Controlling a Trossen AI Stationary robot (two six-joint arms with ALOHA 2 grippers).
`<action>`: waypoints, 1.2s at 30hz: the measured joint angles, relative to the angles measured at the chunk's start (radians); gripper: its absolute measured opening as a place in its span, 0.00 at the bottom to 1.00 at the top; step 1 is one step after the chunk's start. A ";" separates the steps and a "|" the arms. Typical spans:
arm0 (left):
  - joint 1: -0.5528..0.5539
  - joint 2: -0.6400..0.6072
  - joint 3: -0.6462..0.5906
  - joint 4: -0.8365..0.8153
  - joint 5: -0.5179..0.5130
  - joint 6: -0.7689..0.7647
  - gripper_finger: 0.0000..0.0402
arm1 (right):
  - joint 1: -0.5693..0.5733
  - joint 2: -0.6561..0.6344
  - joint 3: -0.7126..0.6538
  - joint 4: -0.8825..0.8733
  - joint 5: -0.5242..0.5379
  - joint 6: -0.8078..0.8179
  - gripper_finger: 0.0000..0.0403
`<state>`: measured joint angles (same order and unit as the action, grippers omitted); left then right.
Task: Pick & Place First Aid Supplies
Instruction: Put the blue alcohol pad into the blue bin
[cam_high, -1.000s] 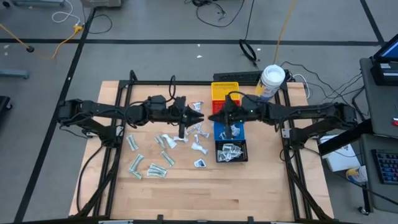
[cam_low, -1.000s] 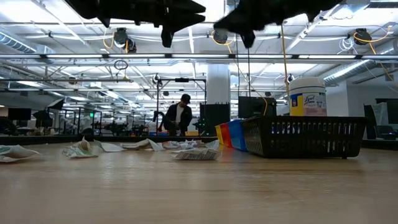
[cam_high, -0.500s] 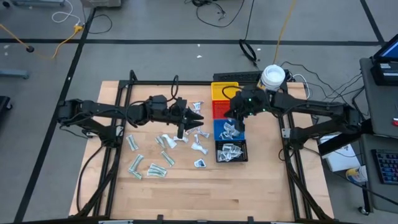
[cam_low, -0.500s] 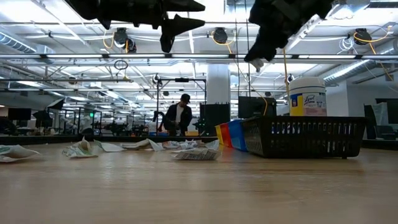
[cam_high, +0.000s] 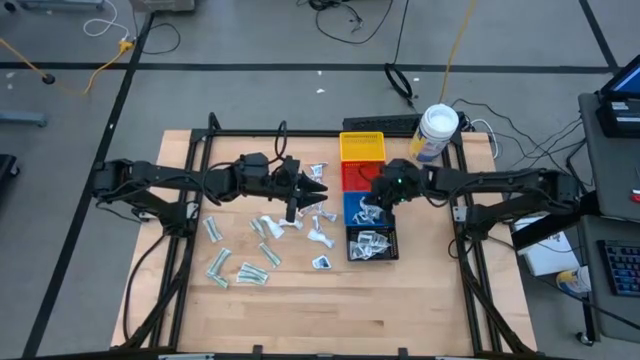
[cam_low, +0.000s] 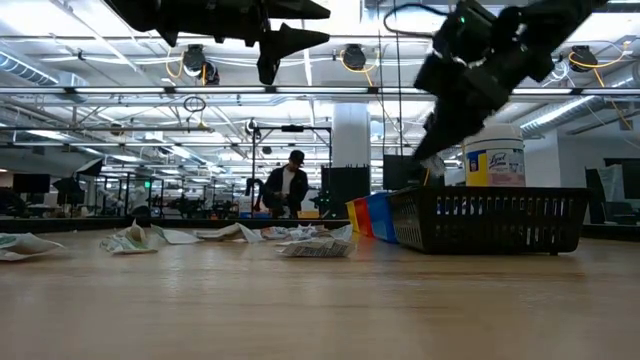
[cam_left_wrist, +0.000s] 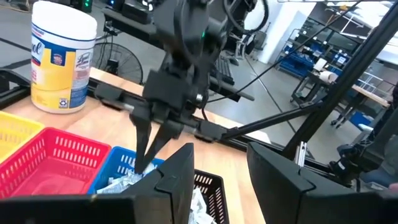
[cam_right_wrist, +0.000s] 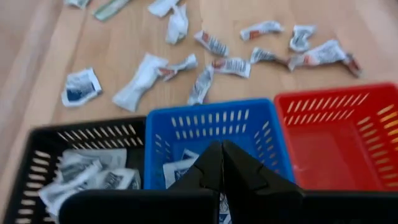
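Several first aid supplies (cam_high: 265, 232), small white and pale green packets, lie scattered on the wooden table left of a row of bins. More packets lie in the blue bin (cam_high: 350, 207) and the black bin (cam_high: 372, 244). My right gripper (cam_high: 373, 205) is shut and slants down over the blue bin (cam_right_wrist: 211, 124), its tips (cam_left_wrist: 146, 152) just above the packets there. I see a small white packet between its fingertips (cam_right_wrist: 222, 155). My left gripper (cam_high: 320, 189) hovers high over the scattered packets, pointing level toward the bins, open with nothing in it (cam_left_wrist: 221, 180).
The yellow bin (cam_high: 362, 148) and red bin (cam_high: 355, 176) stand in line beyond the blue one. A white jar with a yellow label (cam_high: 437, 130) stands at the far right. A person (cam_low: 288, 186) stands far off in the room behind.
My right gripper has sunk toward the blue bin and tipped its fingers downward, staying shut. My left gripper has stayed in place and opened a little wider.
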<state>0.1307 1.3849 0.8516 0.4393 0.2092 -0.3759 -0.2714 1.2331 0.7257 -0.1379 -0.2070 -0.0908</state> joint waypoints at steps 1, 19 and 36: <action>0.000 0.000 0.000 -0.001 0.000 0.000 0.38 | 0.000 0.000 -0.026 0.022 0.000 0.000 0.00; 0.000 0.000 -0.001 -0.008 -0.001 0.000 0.38 | 0.018 0.000 -0.149 0.255 -0.008 -0.002 0.37; -0.002 0.001 0.000 -0.090 -0.001 0.008 0.38 | 0.132 -0.001 -0.147 0.726 0.032 0.223 0.53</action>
<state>0.1284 1.3857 0.8516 0.3492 0.2081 -0.3677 -0.1393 1.2324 0.5785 0.5878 -0.1751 0.1318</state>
